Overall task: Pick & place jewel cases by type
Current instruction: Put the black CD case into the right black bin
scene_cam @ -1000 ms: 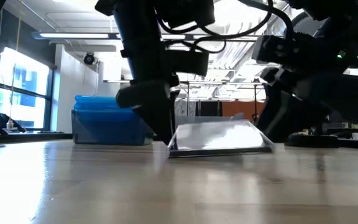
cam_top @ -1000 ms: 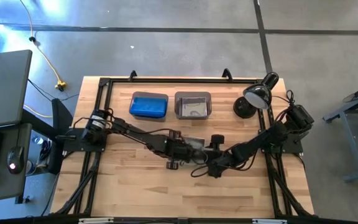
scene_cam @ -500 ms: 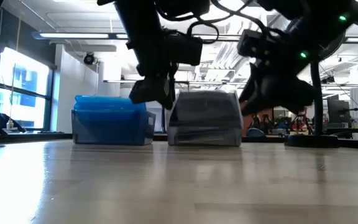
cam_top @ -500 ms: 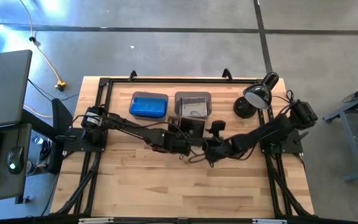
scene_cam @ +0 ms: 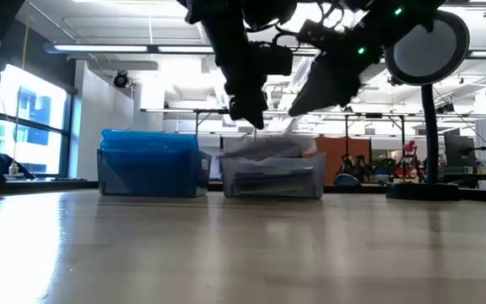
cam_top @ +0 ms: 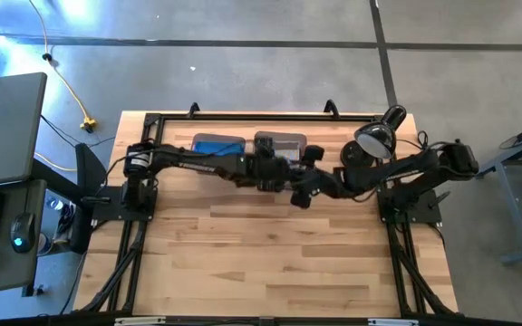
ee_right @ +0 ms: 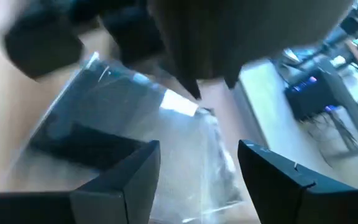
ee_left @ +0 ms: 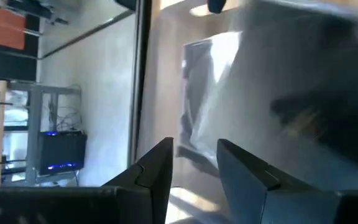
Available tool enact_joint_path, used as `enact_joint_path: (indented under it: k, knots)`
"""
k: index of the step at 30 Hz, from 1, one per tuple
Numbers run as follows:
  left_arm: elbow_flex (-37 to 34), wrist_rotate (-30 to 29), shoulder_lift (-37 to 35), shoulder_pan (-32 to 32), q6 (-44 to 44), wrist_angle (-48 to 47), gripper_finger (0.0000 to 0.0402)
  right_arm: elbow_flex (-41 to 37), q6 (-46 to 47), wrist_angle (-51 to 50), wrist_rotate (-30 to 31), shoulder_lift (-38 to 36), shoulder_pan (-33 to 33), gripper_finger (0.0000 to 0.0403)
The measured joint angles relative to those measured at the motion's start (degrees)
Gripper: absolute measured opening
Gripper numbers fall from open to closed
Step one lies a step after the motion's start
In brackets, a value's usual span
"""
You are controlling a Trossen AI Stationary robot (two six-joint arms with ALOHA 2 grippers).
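We hover both grippers over the translucent grey rectangular bin, the left gripper narrowly parted and empty, the right gripper wide, with a glossy dark jewel case settling directly beneath them, sorted by type.

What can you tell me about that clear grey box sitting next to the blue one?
The translucent grey rectangular plastic bin stands upright on the wooden table near its far edge, just right of the blue-filled bin, a narrow gap apart. Dark flat cases show dimly through its wall, one seeming tilted at the rim. Both grippers hover above it; whether either touches it cannot be told.
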Motion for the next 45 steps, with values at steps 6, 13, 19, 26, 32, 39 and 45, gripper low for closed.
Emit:
enact_joint_path:
  k: [6, 13, 19, 26, 32, 39, 45]
  knots:
    - [1.37, 2.32, -0.08, 2.93, 0.6, -1.62, 0.0122, -0.16, 0.03, -0.76, -0.62, 0.14, -5.0, 0.0213]
    - [0.67, 7.23, -0.1, 3.38, -3.72, -4.71, 0.0122, -0.24, -3.13, -1.3, -2.34, 0.15, -6.96, 0.0213]
    - [0.65, 11.63, -0.12, -0.17, -9.0, -11.25, 0.0122, -0.24, -3.35, -4.5, -6.97, 0.15, -3.4, 0.0213]
    - [0.56, 25.78, 0.27, -6.3, -13.86, -10.43, 0.0122, -0.28, 8.13, -8.66, -14.51, 0.25, 6.95, 0.0213]
    - [0.45, 32.3, 1.77, -9.94, -16.61, -10.7, 0.0122, -0.63, 17.04, -7.92, -9.47, 7.15, 17.87, 0.0213]
    - [0.5, 26.22, 2.24, -13.4, -21.27, -18.76, 0.0122, -0.52, 21.97, -0.01, -13.06, 14.97, 18.98, 0.0213]
    - [0.47, 14.96, 0.81, -14.92, -29.34, -37.54, 0.0122, -0.37, 21.96, 0.26, -11.17, 14.78, 17.53, 0.0213]
